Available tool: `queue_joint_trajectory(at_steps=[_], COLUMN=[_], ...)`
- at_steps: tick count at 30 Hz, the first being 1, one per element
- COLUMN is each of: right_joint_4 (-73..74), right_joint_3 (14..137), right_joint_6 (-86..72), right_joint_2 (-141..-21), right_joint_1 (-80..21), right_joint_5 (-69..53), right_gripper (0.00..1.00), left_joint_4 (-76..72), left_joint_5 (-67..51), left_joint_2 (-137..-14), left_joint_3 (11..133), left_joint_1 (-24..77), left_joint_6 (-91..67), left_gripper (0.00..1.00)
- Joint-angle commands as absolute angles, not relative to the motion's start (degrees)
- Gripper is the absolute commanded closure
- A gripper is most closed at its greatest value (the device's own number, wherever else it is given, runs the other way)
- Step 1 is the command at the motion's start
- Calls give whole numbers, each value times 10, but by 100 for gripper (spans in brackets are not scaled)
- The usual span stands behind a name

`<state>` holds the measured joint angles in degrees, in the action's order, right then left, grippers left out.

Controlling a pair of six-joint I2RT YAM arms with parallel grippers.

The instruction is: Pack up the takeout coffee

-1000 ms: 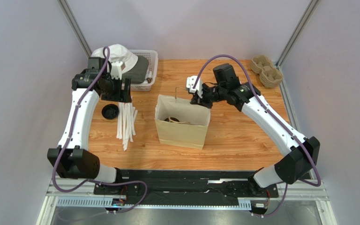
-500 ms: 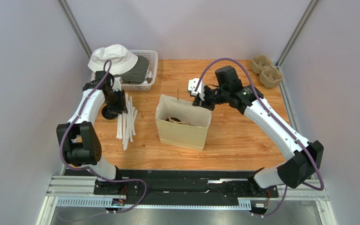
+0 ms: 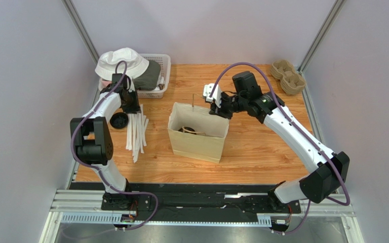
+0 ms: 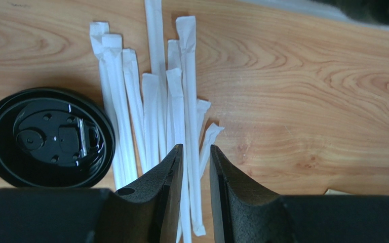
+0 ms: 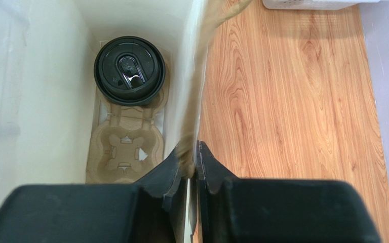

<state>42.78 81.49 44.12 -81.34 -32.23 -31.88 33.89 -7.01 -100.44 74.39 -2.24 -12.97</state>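
Already the takeout coffee (image 5: pixel 129 68) sits on a pulp tray (image 5: pixel 125 147) inside the paper bag (image 5: pixel 44 101), the bag's rim pinched by the right gripper (image 5: pixel 187 157). Whether the left gripper (image 4: pixel 196 152), over wrapped straws (image 4: pixel 151 91), grips one, I cannot tell.

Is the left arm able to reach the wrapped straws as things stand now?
Probably yes. The left tool hangs directly over the wrapped straws, jaws slightly apart, and nothing lies between them. The loose black lid sits beside the pile, not on top of it, so the way down looks free.
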Motion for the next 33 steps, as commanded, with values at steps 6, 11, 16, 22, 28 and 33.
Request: queue_joint_trajectory(at_steps=[6, 11, 16, 22, 28, 33], right_joint_4=[430, 434, 439, 440, 443, 442], right_joint_3=[840, 847, 854, 857, 855, 856], right_joint_6=[423, 422, 423, 425, 427, 428], right_joint_2=[-811, -814, -814, -817, -818, -820], right_joint_1=[-325, -324, -325, -324, -323, -323], right_joint_5=[-293, -287, -284, -281, -279, -276], right_gripper=[83, 80, 73, 74, 75, 76], left_joint_4=[268, 266, 265, 266, 279, 294], left_joint_5=[-50, -46, -37, -39, -33, -28], left_joint_2=[-1036, -1056, -1069, -1084, -1099, -1110], left_joint_3=[740, 747, 751, 759, 774, 781], left_joint_1=[-6, -5, -4, -2, -3, -3], left_joint_6=[-157, -157, -153, -149, -150, -152], left_gripper=[66, 65, 65, 65, 65, 67])
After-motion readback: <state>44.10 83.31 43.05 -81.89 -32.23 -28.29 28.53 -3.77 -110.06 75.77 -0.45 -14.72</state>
